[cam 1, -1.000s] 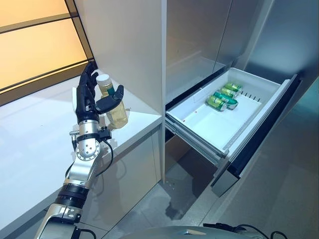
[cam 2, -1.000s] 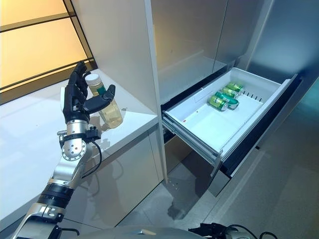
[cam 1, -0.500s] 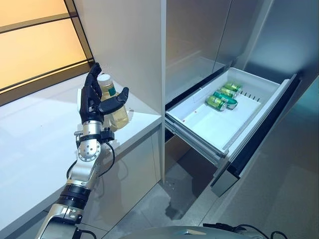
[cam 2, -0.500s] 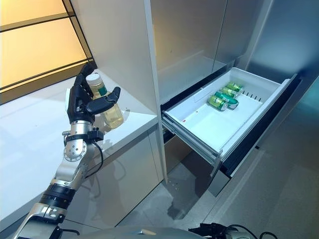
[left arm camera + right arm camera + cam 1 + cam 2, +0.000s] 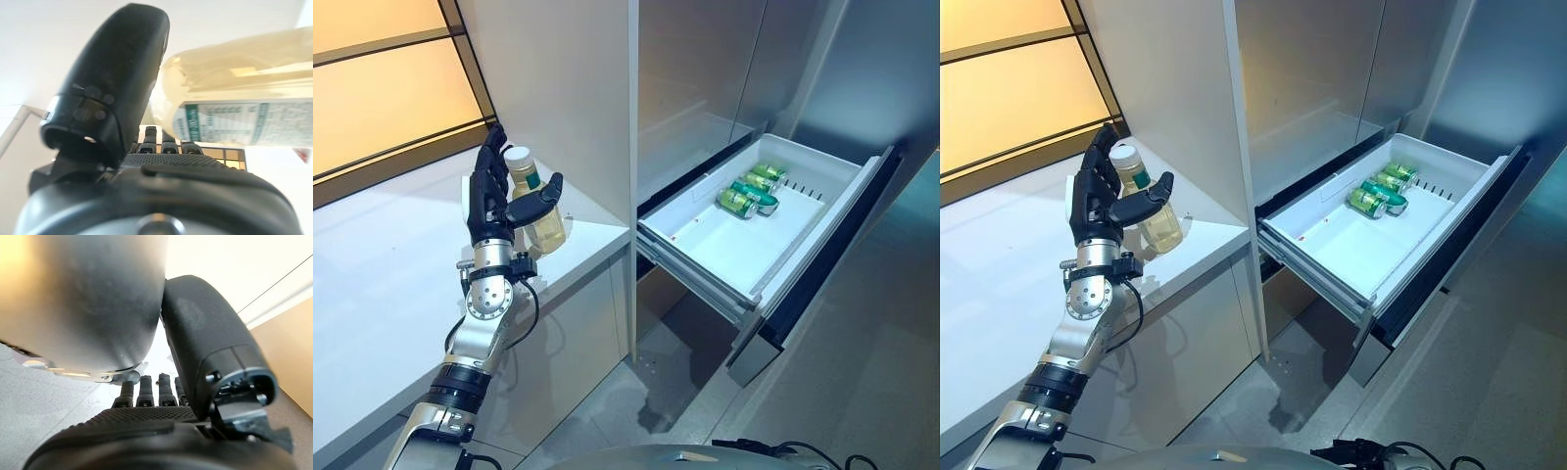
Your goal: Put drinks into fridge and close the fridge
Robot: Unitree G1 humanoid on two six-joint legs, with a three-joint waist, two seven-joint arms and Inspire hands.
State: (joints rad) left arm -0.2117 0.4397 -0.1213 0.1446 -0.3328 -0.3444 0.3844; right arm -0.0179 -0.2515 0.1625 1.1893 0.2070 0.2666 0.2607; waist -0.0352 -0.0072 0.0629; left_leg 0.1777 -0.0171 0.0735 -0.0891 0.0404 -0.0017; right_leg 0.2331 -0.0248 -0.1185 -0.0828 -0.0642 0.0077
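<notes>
Now the left hand (image 5: 497,211) reaches up in the left of the frame, fingers straight behind the bottle (image 5: 536,208) and thumb in front, not clamped. Bottle stands upright on the counter (image 5: 382,264), cap up, beside the tall white panel (image 5: 563,98). At right the drawer (image 5: 764,230) hangs open with cans (image 5: 751,191) lying on their sides; right hand (image 5: 161,431) fingers straight, holding nothing.

White tabletop (image 5: 382,264) at 9 o'clock, carrying one bottle (image 5: 536,208) of pale yellow drink near its 3 o'clock edge, beside the tall white panel. Open white fridge drawer (image 5: 773,240) at 3 o'clock, holding green cans (image 5: 749,192) lying at its far end.
</notes>
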